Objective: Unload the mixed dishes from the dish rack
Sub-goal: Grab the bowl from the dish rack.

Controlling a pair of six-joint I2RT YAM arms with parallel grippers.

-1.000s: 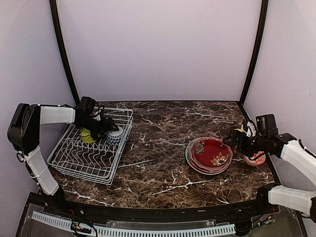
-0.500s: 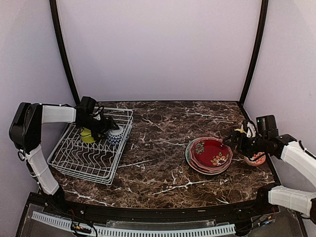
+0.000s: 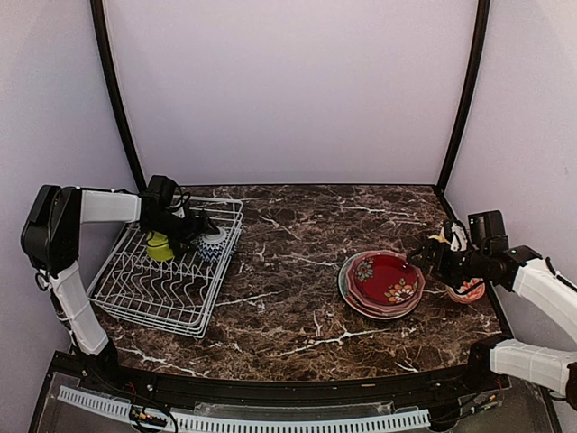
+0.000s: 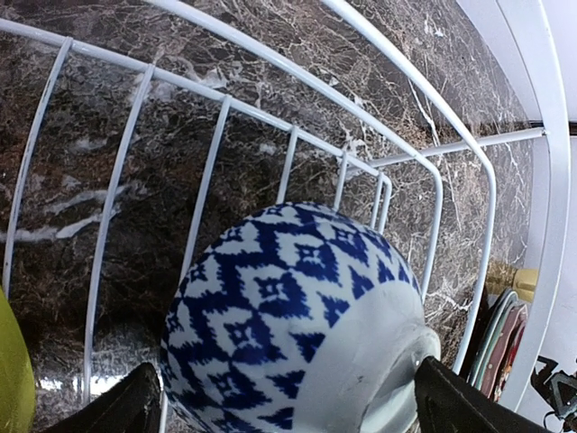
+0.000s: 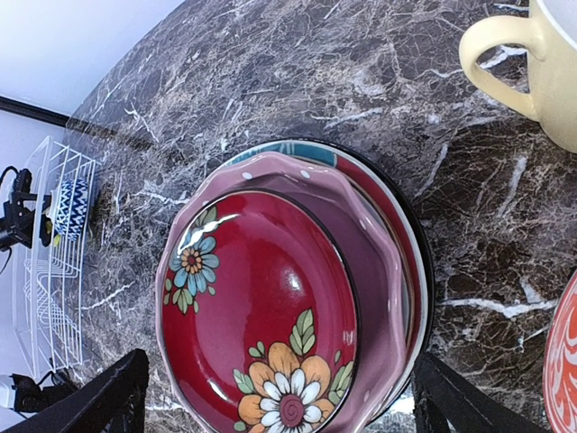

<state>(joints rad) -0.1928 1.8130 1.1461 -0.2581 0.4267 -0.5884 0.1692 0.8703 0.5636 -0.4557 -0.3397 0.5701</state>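
Now, with left gripper (image 4: 284, 406) spread wide astride the blue-white bowl (image 4: 293, 320), close squarely below its foot, then lift clear of the dish rack (image 4: 487, 207) toward 3 o'clock.

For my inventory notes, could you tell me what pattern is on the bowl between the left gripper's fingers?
The bowl has a blue-and-white diamond pattern, clearest in the left wrist view.

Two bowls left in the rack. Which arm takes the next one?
Left. Its hand is already open astride the blue-white bowl inside the dish rack, lime-green bowl beside it. The right hand sits across the table by the stacked plates.
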